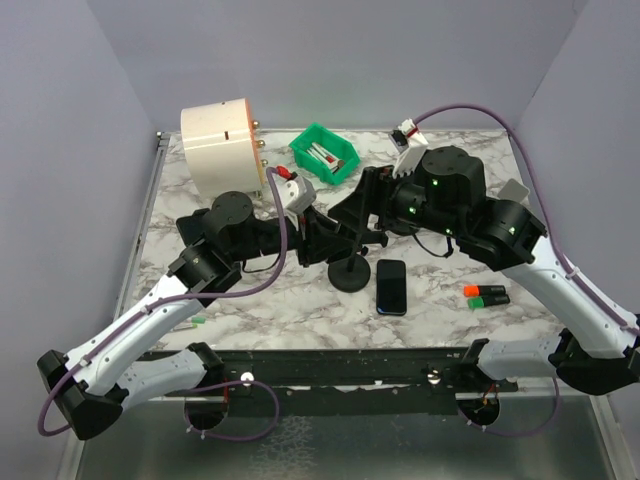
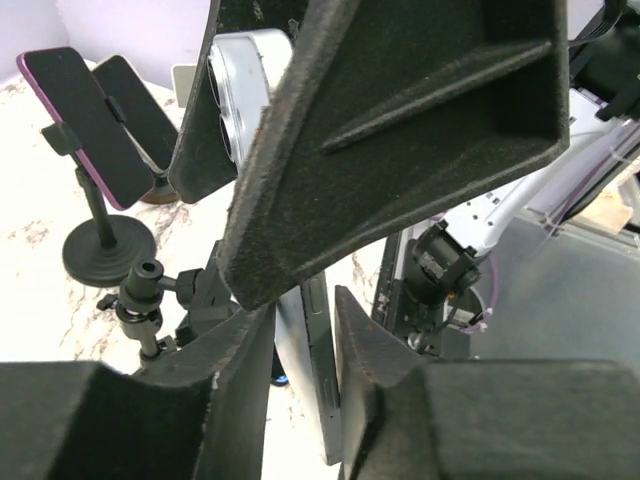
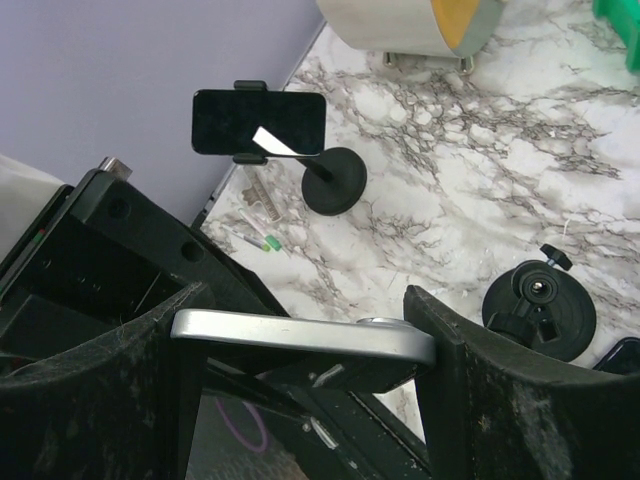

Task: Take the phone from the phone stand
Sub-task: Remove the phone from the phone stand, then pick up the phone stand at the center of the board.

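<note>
**Two grippers on one phone at mid-table**

Both arms rise from the near edge of the marbled table (image 1: 250, 305) and lean in until their wrists meet at its middle, hiding much of what lies under them in the top view. Behind the left arm a white drum (image 1: 222, 148) lies on its side at the back left. A green bin (image 1: 325, 153) sits just right of it.

At the centre the stand (image 1: 350, 272) shows its round black base. Its upper part is lost under the wrists.

Just above and beside the stand, the silver phone (image 3: 300, 336) is caught edge-on between the two tools. The right gripper (image 3: 305, 310) spans its width, one pad against each long side, pinching it. The left gripper (image 2: 305, 300) has a finger close on each face of the phone's thin edge; I cannot tell whether they press it yet. The right gripper's dark finger fills the top of the left wrist view. Whether the stand's clamp holds the phone is hidden.

On a far stand (image 3: 335, 182) by the left wall sits a black phone (image 3: 258, 122). A flat phone (image 1: 391, 286) lies just right of the stand's base. Two markers (image 1: 486, 295) lie near the right edge.
</note>
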Robot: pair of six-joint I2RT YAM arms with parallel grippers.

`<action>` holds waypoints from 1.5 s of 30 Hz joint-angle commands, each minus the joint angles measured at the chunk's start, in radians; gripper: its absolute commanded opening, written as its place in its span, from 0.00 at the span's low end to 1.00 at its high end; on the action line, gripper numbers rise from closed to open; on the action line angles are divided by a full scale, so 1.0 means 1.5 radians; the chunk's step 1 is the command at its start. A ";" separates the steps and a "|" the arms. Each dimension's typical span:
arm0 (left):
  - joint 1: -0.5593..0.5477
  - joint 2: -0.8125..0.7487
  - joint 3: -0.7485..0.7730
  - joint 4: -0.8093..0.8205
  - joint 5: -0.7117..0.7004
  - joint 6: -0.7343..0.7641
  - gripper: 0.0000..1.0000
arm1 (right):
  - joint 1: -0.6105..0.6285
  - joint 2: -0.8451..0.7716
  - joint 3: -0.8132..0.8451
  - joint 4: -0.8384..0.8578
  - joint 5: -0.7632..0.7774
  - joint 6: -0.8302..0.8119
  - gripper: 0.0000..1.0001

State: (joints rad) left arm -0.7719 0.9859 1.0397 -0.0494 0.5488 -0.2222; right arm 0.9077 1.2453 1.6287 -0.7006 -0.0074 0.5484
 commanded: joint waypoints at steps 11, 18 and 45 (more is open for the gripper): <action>-0.032 -0.024 0.013 0.001 -0.119 0.044 0.00 | -0.003 -0.031 -0.022 0.054 -0.040 0.028 0.36; -0.033 -0.057 -0.010 0.022 -0.156 0.036 0.00 | -0.003 -0.064 -0.055 0.102 -0.093 0.038 0.92; -0.034 -0.321 -0.344 -0.077 -0.191 -0.269 0.00 | -0.003 -0.576 -0.458 0.135 0.144 -0.078 1.00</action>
State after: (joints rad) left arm -0.8242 0.4923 0.5564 -0.2287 0.2676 -0.4980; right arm 0.8974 0.4496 1.0225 -0.4938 0.0753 0.4622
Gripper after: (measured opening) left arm 0.047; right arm 0.997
